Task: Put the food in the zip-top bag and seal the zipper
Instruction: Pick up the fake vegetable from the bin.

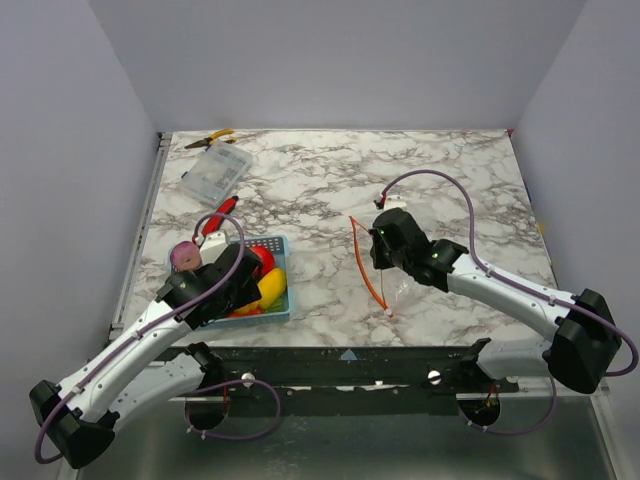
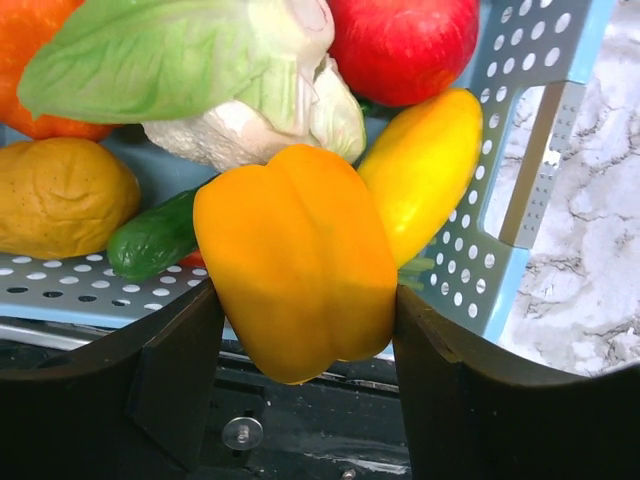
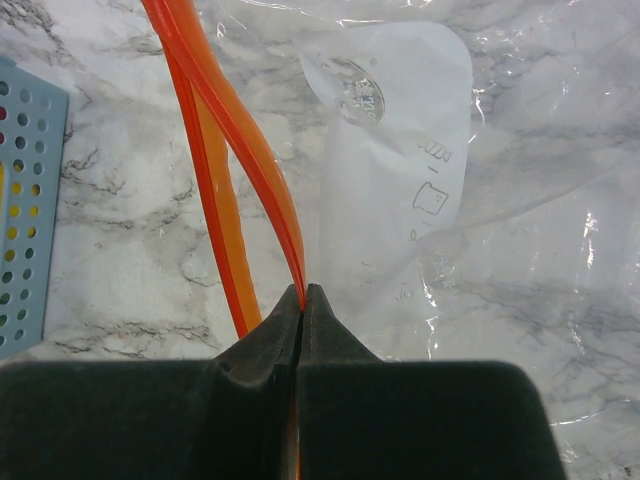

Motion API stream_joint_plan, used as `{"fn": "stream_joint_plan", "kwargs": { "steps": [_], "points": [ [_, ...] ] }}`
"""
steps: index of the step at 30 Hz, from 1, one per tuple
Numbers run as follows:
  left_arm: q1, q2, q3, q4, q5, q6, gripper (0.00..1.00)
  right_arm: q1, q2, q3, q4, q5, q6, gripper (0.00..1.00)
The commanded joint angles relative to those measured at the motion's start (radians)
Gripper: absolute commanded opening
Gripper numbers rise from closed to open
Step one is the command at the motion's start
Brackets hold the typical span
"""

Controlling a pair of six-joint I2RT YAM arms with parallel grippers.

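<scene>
My left gripper (image 2: 300,310) is down in the blue mesh basket (image 2: 480,260), shut on the orange pepper (image 2: 295,250), with a finger pressed to each side. Around it lie the white cauliflower (image 2: 250,125) with a green leaf, the red tomato (image 2: 400,40), a plump yellow piece (image 2: 425,170), a green piece (image 2: 150,240) and the orange carrot (image 2: 30,60). The purple onion (image 1: 185,256) shows in the back left corner of the basket. The clear zip-top bag (image 3: 500,200) is held up by its mouth over the marble. My right gripper (image 3: 303,292) is shut on one lip of its red-orange zipper (image 3: 235,120); the two strips stand apart.
A rigid clear plastic box (image 1: 215,172) and yellow-handled pliers (image 1: 212,138) sit at the back left. A red-handled utility knife (image 1: 222,212) lies just behind the basket (image 1: 283,305). A brown potato-like toy (image 2: 60,195) is also in the basket.
</scene>
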Motion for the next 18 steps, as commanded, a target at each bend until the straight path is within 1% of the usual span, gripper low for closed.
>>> {"fn": "stream_joint_plan", "kwargs": {
  "steps": [1,2,5,8,10,11,13,15,18],
  "points": [
    [0.005,-0.053,0.075,0.051,-0.025,0.142,0.21,0.004,-0.002,-0.007,0.017,-0.024,-0.009,0.01],
    [0.006,-0.067,0.09,0.067,-0.005,0.191,0.19,0.005,-0.003,-0.009,0.017,-0.026,-0.01,0.01],
    [0.005,-0.129,0.105,0.174,0.139,0.359,0.17,0.004,-0.004,-0.008,0.016,-0.028,-0.009,0.01],
    [0.005,-0.182,0.09,0.302,0.372,0.498,0.11,0.004,-0.009,-0.005,0.017,-0.036,-0.008,0.01],
    [0.006,-0.195,0.064,0.412,0.537,0.551,0.03,0.004,-0.013,-0.007,0.021,-0.046,-0.006,0.01],
    [0.005,-0.191,0.049,0.455,0.609,0.561,0.0,0.005,-0.014,-0.007,0.025,-0.054,-0.006,0.01],
    [0.005,-0.162,0.014,0.565,0.77,0.554,0.0,0.004,-0.015,-0.009,0.031,-0.068,-0.004,0.01],
    [0.006,-0.112,-0.021,0.69,0.883,0.515,0.0,0.004,-0.014,-0.011,0.035,-0.079,-0.001,0.01],
    [0.006,-0.024,-0.072,0.932,1.008,0.418,0.0,0.004,-0.014,-0.013,0.04,-0.09,0.001,0.01]
  ]
}}
